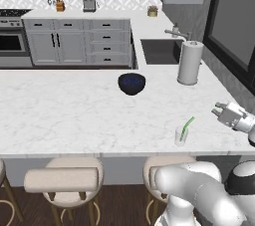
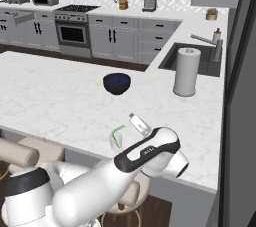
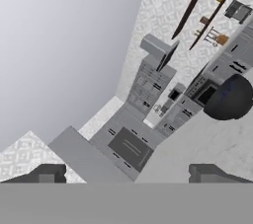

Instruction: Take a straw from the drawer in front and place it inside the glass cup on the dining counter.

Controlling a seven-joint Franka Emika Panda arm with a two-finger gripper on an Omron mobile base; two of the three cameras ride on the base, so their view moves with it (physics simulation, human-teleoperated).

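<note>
Our gripper (image 1: 217, 108) is wide open with nothing in it, and the thin, light, bendy straw (image 1: 187, 128) stands in the glass cup (image 1: 181, 136), so we would pinch it softly near its top.

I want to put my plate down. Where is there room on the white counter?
Left of the dark blue bowl the dining counter is bare. The near right corner is crowded: glass cup, straw and tool.

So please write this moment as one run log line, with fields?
object: thin light-green straw | place: inside small clear glass cup on white marble dining counter | gripper: open, empty, right of cup | step: placement done
</note>
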